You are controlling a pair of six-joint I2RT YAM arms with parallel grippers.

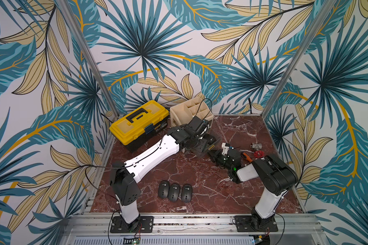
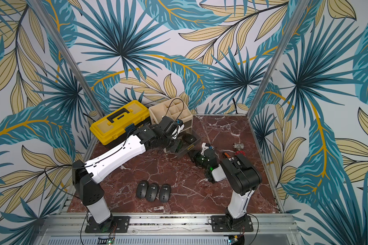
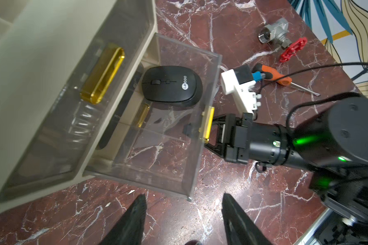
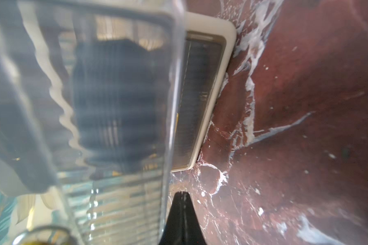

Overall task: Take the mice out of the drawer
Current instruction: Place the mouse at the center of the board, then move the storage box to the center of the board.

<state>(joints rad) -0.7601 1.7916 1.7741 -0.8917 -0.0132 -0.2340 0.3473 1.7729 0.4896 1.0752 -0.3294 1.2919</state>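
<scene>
In both top views, three dark grey oval computer mice point(image 1: 174, 192) lie side by side on the near part of the red marble-patterned surface point(image 1: 200, 176), between the two arm bases. At the far side stands a beige plastic desk organiser point(image 1: 191, 112), with a yellow plastic toolbox point(image 1: 139, 123) to its left. The organiser's clear plastic drawer point(image 1: 201, 151) stands open toward the near right. The left arm point(image 1: 153, 154) reaches over it, and the right end effector point(image 1: 211, 152) meets the drawer's front.

In the left wrist view, a fourth mouse point(image 3: 171, 86) rests inside the drawer, close to the organiser's body. The left end effector point(image 3: 184, 196) hovers with its fingers apart, holding nothing, just outside a side wall of the drawer. The right end effector sits at the drawer's gold handle point(image 3: 207, 125).

In the right wrist view, its fingers point(image 4: 180, 212) are together against the blurred clear wall. Whether they pinch anything cannot be told.

Likely risks:
- The left fingers could strike the near-invisible wall on the way in.
- The mouse's smooth domed shell could slip from a pinch.
- A push could slide the drawer if the right hold is weak.
- The two arms work near each other and could collide.
</scene>
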